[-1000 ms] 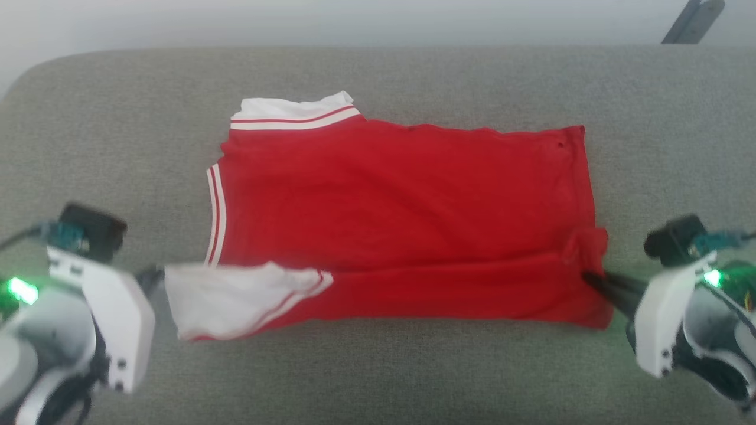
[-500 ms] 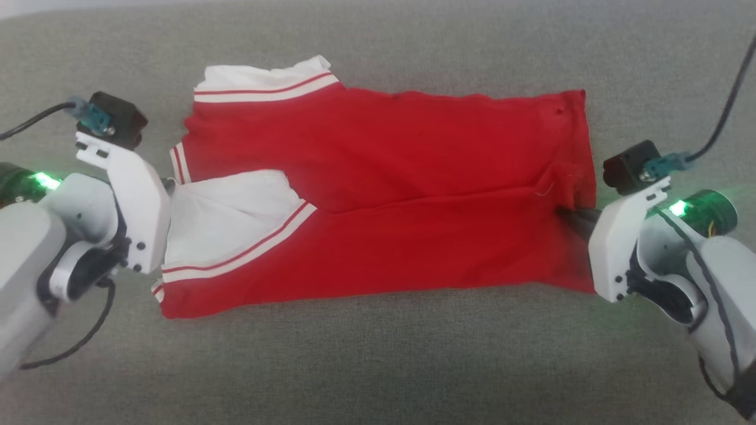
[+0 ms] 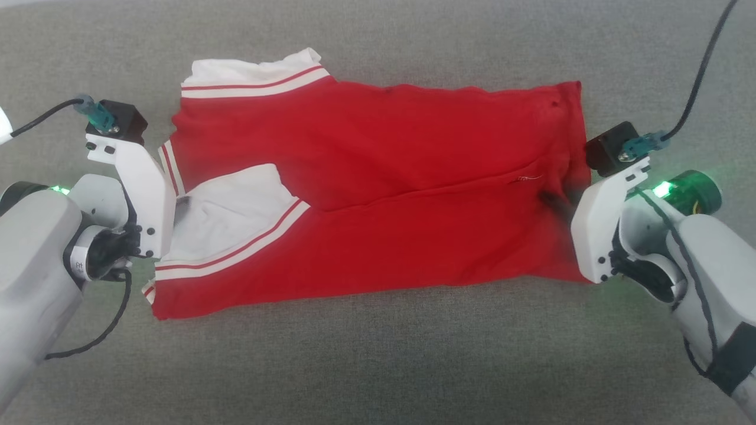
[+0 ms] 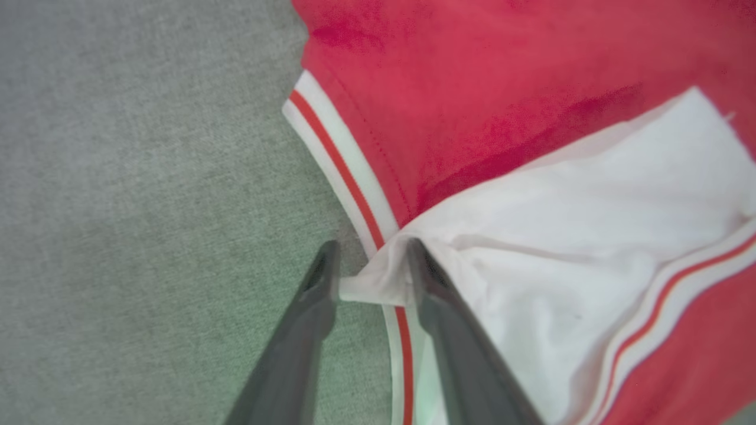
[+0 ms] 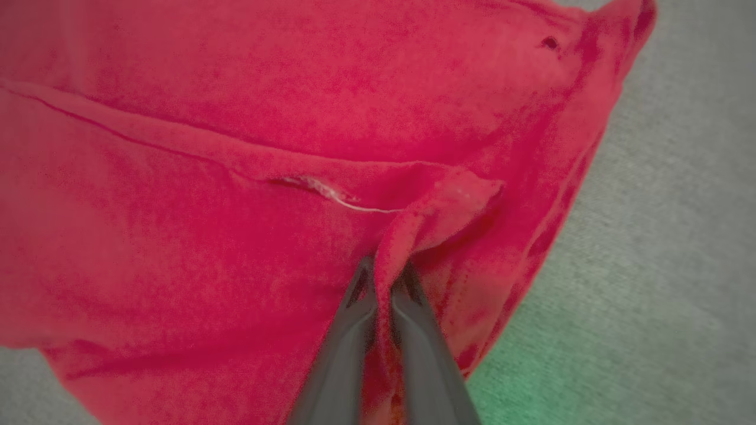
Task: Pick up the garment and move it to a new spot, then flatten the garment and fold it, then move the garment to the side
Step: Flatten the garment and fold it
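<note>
Two grippers flank the garment [image 3: 378,147], which lies folded lengthwise on the grey surface [image 3: 378,366] in the head view. The left gripper [image 3: 177,203] is at the white sleeve [image 3: 230,218] and the right gripper [image 3: 552,200] at the hem end; white mounts hide most of their fingers.

Left wrist view: the fingers stand apart with the sleeve corner loose between them, so the fold seems at its release.

Right wrist view: narrow fingers pinch a red ridge of cloth.

Next, I judge, the right must let go and both lift clear without dragging the fold. The layers underneath are hidden.
</note>
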Available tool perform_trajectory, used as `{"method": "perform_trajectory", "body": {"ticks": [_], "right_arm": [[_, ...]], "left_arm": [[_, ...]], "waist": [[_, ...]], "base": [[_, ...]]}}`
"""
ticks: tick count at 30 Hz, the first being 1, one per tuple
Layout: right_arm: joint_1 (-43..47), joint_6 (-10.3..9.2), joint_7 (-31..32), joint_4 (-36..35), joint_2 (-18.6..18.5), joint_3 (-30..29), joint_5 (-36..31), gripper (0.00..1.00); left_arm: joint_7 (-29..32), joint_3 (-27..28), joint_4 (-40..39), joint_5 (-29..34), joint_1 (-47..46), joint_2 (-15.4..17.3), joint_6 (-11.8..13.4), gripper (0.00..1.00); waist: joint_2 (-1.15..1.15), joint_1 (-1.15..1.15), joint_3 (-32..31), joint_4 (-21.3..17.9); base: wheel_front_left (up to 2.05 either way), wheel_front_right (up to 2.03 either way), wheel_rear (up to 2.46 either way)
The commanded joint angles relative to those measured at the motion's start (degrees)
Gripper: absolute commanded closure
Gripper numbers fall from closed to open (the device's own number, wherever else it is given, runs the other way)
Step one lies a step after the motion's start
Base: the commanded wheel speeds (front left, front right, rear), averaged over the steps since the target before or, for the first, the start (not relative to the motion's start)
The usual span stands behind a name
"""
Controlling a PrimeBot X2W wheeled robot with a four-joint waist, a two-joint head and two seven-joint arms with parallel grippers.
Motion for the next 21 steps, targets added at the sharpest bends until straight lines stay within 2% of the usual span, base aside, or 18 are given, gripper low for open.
{"method": "perform_trajectory", "body": {"ticks": [1,6,11,15,21], "right_arm": [[0.1,-0.06,-0.4,0.1,-0.4,0.1,-0.7,0.00],[2.6,-0.05,-2.8,-2.7,-1.5,-2.0,-1.7,0.00],[8.1,-0.04,-5.9,-6.8,-1.8,-7.7,-5.3,0.00],[12.7,-0.04,-7.8,-10.0,0.0,-13.6,-9.3,0.00],[19.0,-0.04,-10.5,-16.1,5.0,-23.9,-16.6,0.00]], "left_arm": [[-0.2,0.1,0.1,-0.1,-0.5,-0.3,-0.4,0.00],[-0.7,0.6,-1.7,-0.6,0.6,0.7,0.7,0.00],[0.6,1.5,-9.7,-2.5,4.6,4.2,4.2,0.00],[2.3,2.2,-16.6,-5.0,8.5,7.2,7.6,0.00],[3.3,2.8,-24.2,-7.5,14.3,11.7,12.1,0.00]], "waist": [[0.00,0.00,-0.5,0.0],[0.00,0.00,-2.7,0.2],[0.00,0.00,-5.0,0.0],[0.00,0.00,-5.7,-0.1],[0.00,0.00,-5.7,-0.5]], "base": [[0.00,0.00,0.00],[0.00,0.00,0.00],[0.00,0.00,0.00],[0.00,0.00,0.00],[0.00,0.00,0.00]]}}
